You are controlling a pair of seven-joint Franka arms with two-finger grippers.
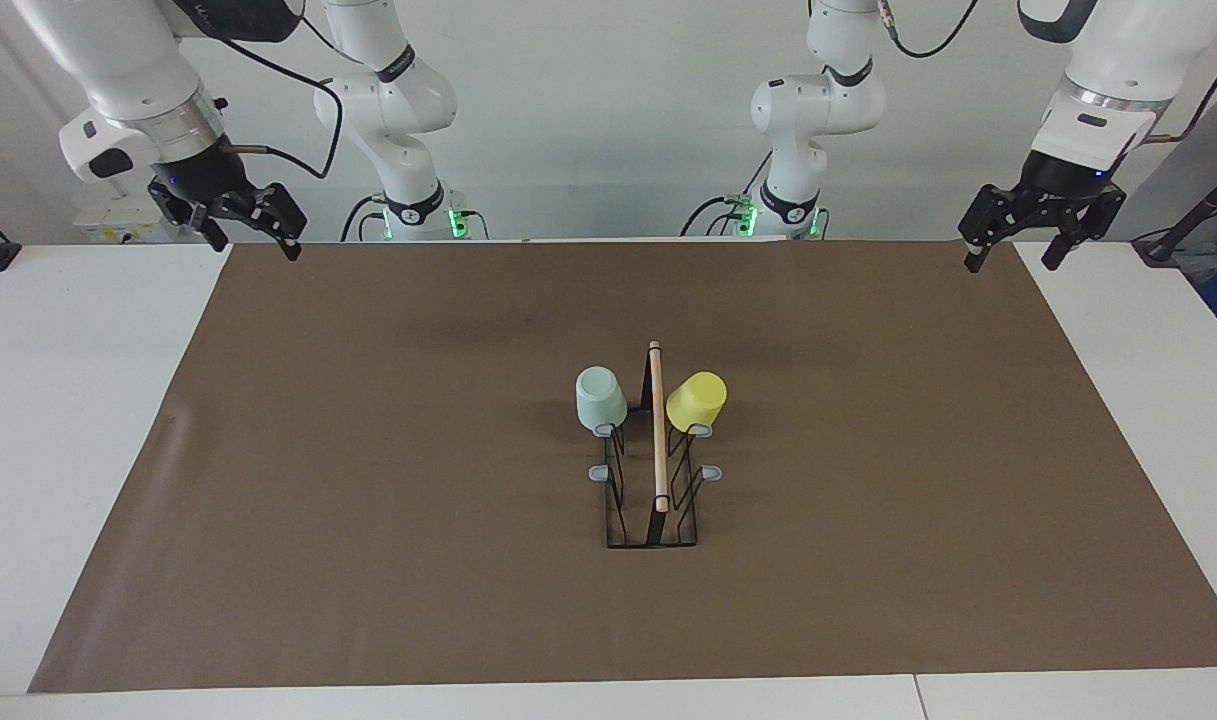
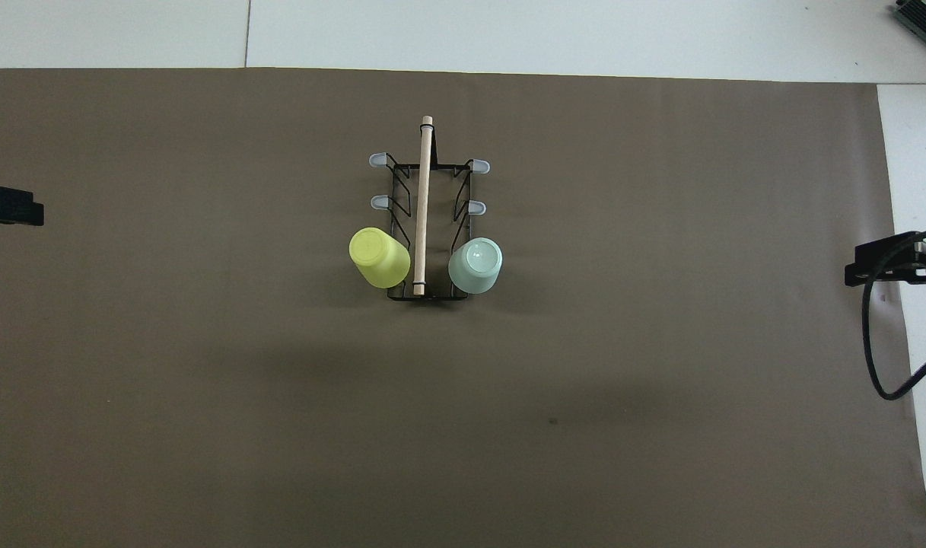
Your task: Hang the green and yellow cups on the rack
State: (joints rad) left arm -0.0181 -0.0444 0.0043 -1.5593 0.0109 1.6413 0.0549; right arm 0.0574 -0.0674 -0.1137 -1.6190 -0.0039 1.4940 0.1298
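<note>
The black wire rack (image 1: 657, 440) (image 2: 424, 198) with a wooden rod along its top stands in the middle of the brown mat. The pale green cup (image 1: 601, 398) (image 2: 475, 265) hangs mouth-down on a prong at the rack's end nearest the robots, on the right arm's side. The yellow cup (image 1: 696, 400) (image 2: 377, 257) hangs tilted on the matching prong on the left arm's side. My left gripper (image 1: 1010, 262) is open and empty, raised over the mat's corner at the left arm's end. My right gripper (image 1: 256, 243) waits open and empty over the mat's corner at the right arm's end.
The brown mat (image 1: 368, 450) covers most of the white table (image 1: 68, 400). Several grey-tipped prongs of the rack carry nothing. A black cable (image 2: 877, 358) loops down from the right gripper at the mat's edge.
</note>
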